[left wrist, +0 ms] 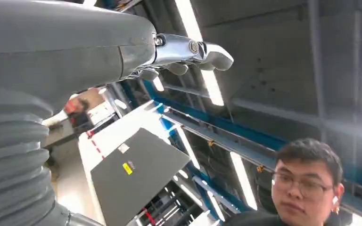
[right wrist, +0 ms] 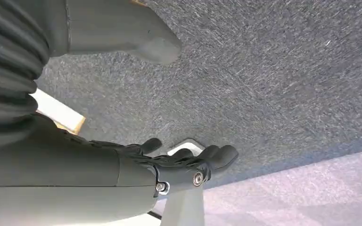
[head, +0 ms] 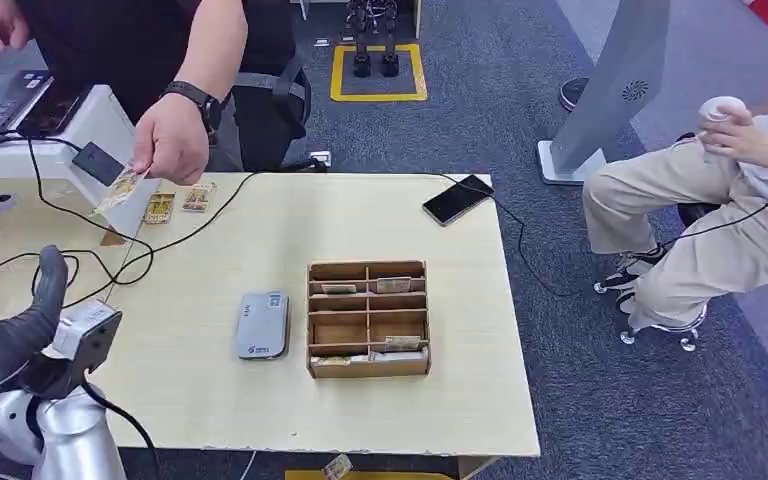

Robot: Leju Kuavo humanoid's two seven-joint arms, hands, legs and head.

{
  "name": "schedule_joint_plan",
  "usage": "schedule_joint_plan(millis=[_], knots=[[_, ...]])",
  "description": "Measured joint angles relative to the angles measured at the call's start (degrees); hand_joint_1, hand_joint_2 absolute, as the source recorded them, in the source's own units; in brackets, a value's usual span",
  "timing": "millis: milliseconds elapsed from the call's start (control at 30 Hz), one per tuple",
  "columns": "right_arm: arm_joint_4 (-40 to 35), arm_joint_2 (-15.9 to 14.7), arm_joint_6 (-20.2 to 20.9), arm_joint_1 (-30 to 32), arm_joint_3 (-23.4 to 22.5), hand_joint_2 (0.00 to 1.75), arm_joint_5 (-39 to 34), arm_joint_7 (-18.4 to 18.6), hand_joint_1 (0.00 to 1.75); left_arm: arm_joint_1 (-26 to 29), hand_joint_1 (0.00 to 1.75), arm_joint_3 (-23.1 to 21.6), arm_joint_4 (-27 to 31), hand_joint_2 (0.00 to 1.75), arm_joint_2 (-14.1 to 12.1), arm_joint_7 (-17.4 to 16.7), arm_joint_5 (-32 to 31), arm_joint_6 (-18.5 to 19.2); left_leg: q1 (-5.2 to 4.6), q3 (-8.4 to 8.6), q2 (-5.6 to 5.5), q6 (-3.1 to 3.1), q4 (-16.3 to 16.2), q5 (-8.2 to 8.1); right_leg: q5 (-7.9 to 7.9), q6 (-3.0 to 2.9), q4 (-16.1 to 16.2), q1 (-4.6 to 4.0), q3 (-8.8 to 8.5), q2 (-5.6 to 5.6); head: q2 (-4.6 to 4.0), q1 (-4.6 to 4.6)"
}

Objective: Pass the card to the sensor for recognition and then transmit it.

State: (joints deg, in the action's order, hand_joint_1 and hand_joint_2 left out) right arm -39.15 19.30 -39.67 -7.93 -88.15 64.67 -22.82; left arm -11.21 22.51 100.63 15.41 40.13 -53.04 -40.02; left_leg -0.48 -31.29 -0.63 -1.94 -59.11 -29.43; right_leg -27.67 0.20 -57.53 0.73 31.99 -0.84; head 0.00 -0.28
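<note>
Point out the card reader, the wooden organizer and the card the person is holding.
card reader [head: 262, 325], head view, middle of its grey top.
wooden organizer [head: 368, 369], head view, near front wall.
card [head: 118, 191], head view, its face below the person's fingers.

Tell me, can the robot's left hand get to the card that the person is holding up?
Probably yes. The left hand is raised at the table's left side, holding nothing. The card hangs from the person's hand just beyond it, above the table. Only thin cables lie on the table between them.
</note>
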Motion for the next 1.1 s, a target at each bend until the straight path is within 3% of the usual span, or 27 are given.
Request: schedule_joint_plan(millis=[100, 333, 600, 867, 900, 933, 967, 1000, 1100], knots=[[0.20, -0.09, -0.02, -0.02, 0.00, 1.75, 0.29, -0.52, 0.00, -0.08, 0.00, -0.72, -0.61, 1.75, 0.00, 0.00, -4.22, 0.00, 0.00, 0.00, 0.00, 0.00, 0.00, 0.00, 0.00, 0.00, 0.00, 0.00, -0.01, 0.01, 0.00, 0.00], [0.77, -0.22, 0.00, -0.07, 0.00, 1.75, 0.37, -0.77, 0.00, -0.26, 0.00, -1.95, -2.45, 1.75, 0.00, 0.00, -6.35, 0.00, 0.00, 0.01, 0.00, 0.00, 0.00, 0.00, 0.01, 0.00, 0.00, 0.00, 0.00, 0.00, 0.00, 0.00], [2.25, -0.96, 0.00, -0.08, 0.00, 1.75, 0.13, -1.55, 0.00, -0.09, 0.00, -5.99, -7.54, 1.75, -0.11, -0.04, -13.06, 0.00, 0.00, -0.01, 0.00, 0.00, 0.00, 0.00, 0.00, 0.00, 0.00, 0.00, 0.00, 0.00, 0.00, 0.00], [2.69, -1.03, 0.00, -0.23, 0.00, 1.75, -0.50, -1.51, 0.00, -0.20, 0.00, -7.63, -12.64, 1.75, -0.11, 0.00, -12.77, 0.00, 0.00, 0.00, 0.00, 0.00, 0.00, 0.00, 0.00, 0.00, 0.00, 0.00, 0.01, -0.02, 0.00, 0.00], [2.76, -1.05, -0.02, -0.23, 0.00, 1.75, -0.55, -1.51, 0.00, -0.22, 0.14, -7.89, -13.20, 1.75, -0.11, 0.00, -12.95, 0.00, 0.00, 0.00, 0.00, 0.00, 0.00, 0.00, 0.00, 0.00, 0.00, 0.00, 0.01, -0.02, 0.00, 0.00], [2.82, -1.07, -0.02, -0.24, -0.02, 1.75, -0.72, -1.53, 0.00, -0.27, 0.14, -8.37, -13.92, 1.75, -0.09, 0.00, -13.40, 0.00, 0.00, 0.00, 0.00, 0.00, 0.00, 0.00, 0.00, 0.00, 0.00, 0.00, 0.01, -0.02, 0.00, 0.00], [2.91, -1.09, -0.02, -0.26, -0.02, 1.75, -0.83, -1.64, 0.00, -0.30, 1.54, -8.83, -14.49, 1.75, -0.11, 0.00, -14.00, 0.00, 0.00, -0.01, 0.00, 0.00, 0.00, 0.00, 0.00, 0.00, 0.00, 0.00, 0.01, -0.02, 0.00, -0.02], [3.02, -1.11, 0.00, -0.28, 0.00, 1.75, -0.87, -1.66, 0.00, -0.37, 1.75, -9.31, -14.95, 1.75, -0.11, 0.00, -14.52, 0.00, 0.00, -0.01, 0.00, 0.00, 0.00, 0.00, 0.00, 0.00, 0.00, 0.00, 0.01, -0.01, 0.00, 0.00], [3.26, -1.27, 0.00, -0.32, 0.00, 1.75, -1.16, -1.68, 0.00, -0.57, 1.75, -10.41, -16.22, 1.75, -0.13, 0.13, -14.48, -0.02, 0.00, -0.01, 0.00, 0.00, 0.00, 0.00, 0.01, 0.00, 0.00, 0.00, 0.01, -0.02, 0.00, 0.02]])
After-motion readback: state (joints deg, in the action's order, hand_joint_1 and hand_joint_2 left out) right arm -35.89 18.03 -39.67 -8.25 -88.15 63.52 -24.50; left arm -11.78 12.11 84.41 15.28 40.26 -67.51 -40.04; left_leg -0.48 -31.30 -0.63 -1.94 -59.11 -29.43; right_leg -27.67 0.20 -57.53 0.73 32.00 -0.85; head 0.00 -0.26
